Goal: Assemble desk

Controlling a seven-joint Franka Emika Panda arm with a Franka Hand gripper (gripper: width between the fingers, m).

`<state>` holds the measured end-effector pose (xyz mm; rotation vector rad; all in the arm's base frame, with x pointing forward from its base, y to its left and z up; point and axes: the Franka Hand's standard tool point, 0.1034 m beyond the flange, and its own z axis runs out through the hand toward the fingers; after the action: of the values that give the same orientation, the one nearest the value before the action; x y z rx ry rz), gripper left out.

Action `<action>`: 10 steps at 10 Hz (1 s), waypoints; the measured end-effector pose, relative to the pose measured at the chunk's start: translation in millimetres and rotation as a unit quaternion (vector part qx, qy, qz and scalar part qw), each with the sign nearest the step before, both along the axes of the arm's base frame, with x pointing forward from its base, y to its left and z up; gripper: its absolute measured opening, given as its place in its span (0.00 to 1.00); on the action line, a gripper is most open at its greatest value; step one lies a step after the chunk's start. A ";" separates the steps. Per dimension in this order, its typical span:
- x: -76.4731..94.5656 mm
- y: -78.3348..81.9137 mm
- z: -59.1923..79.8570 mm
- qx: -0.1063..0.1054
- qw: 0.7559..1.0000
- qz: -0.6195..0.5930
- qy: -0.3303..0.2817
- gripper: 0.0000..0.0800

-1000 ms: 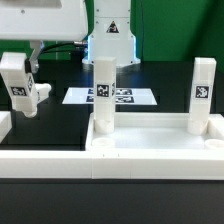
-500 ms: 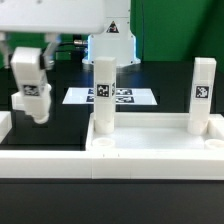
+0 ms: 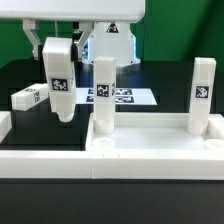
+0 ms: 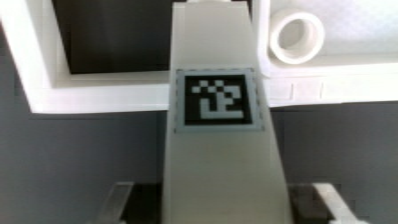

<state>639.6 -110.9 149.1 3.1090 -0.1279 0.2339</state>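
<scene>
- Exterior view: the bench (image 3: pixel 35 140) is seen to carry all parts. The desk top (image 3: pixel 150 143) lies along its near edge, sockets up, toward the exterior view's right.
- The marker board (image 3: pixel 135 97) lies flat near the far edge of the bench, behind the desk top.
- Two legs are already seated upright in corner sockets of the desk top. The first seated leg (image 3: pixel 104 90) is at the corner on the exterior view's left and the second seated leg (image 3: pixel 204 90) is toward the right.
- The held leg (image 3: pixel 58 85) is carried upright over the bench, just off the desk top's left corner. It is near the first seated leg but apart from it, and its lower end appears clear of the bench.
- The loose leg (image 3: pixel 28 97) lies on its side on the bench, behind the held leg and untouched.
- Wrist view: the gripper (image 4: pixel 219 198) is pinched on the upper part of the held leg, one finger on each side.
- An empty socket (image 4: pixel 297 35) is seen to the right of the held leg's lower part, beside the desk top's rim.
- Progress, as judged: roughly half done. The held leg and then the loose leg remain to be seated.
</scene>
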 end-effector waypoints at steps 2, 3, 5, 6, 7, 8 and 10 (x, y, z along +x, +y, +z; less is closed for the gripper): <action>5.7 22.2 8.2 0.007 1.000 -0.026 -0.012 0.36; 11.3 55.9 14.6 0.017 0.999 -0.044 -0.024 0.36; 14.4 111.1 12.4 0.029 0.996 -0.081 -0.026 0.36; 15.8 129.5 9.7 0.033 0.995 -0.084 -0.031 0.36; 15.5 135.2 7.2 0.033 0.995 -0.086 -0.033 0.36; 16.8 133.2 7.6 0.032 0.995 -0.086 -0.040 0.36; 17.3 133.8 6.3 0.031 0.995 -0.085 -0.049 0.36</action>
<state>656.9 22.8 155.4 3.1227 -0.4079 0.3856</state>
